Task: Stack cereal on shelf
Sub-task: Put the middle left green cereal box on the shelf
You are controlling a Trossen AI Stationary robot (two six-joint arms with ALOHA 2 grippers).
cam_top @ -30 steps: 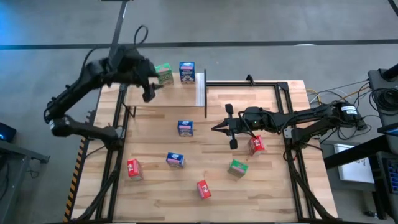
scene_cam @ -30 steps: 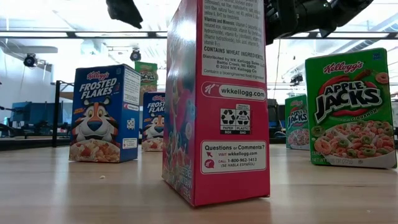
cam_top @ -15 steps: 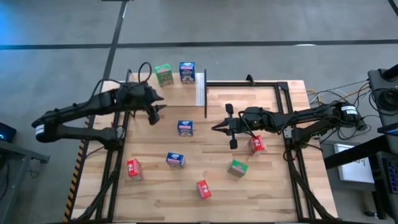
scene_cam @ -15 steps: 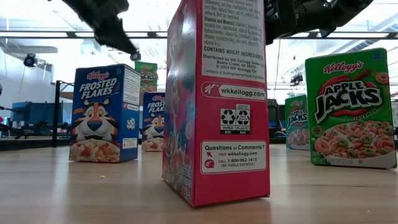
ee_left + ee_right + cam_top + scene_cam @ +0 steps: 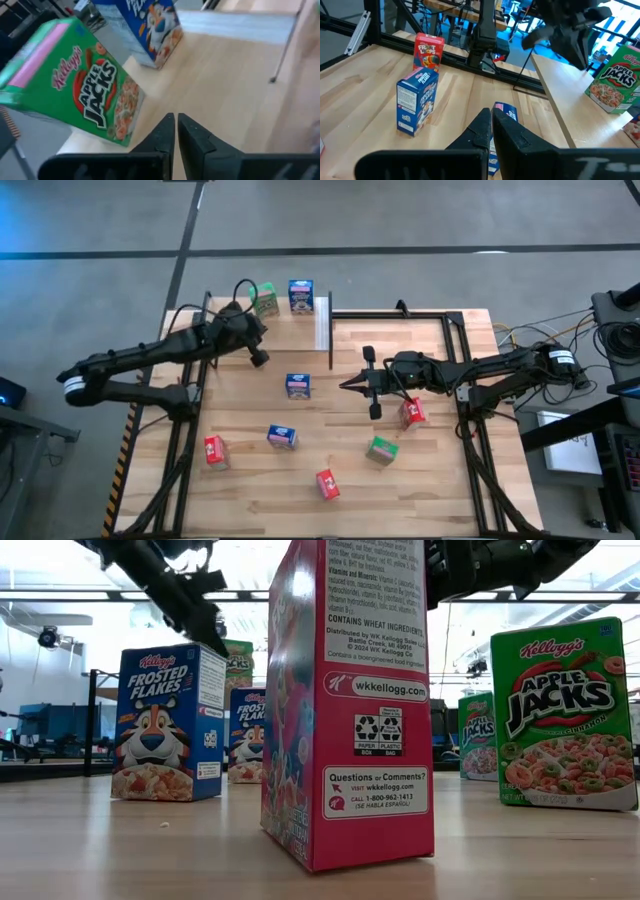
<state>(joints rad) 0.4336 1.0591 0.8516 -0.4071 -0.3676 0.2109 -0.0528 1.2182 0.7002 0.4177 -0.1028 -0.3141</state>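
Red Froot Loops box (image 5: 350,700) stands nearest the low camera on the wooden table (image 5: 250,480), with a green Apple Jacks box (image 5: 381,449) and a second red box (image 5: 413,413) beyond. Farther in, the right pincer (image 5: 366,383) hovers mid-table, fingers pressed together and empty, beside a blue Frosted Flakes box (image 5: 297,385). At the far edge, the left pincer (image 5: 257,358), also closed on nothing, hangs over the shelf (image 5: 322,320), where a green Apple Jacks box (image 5: 75,82) and a blue box (image 5: 300,295) stand.
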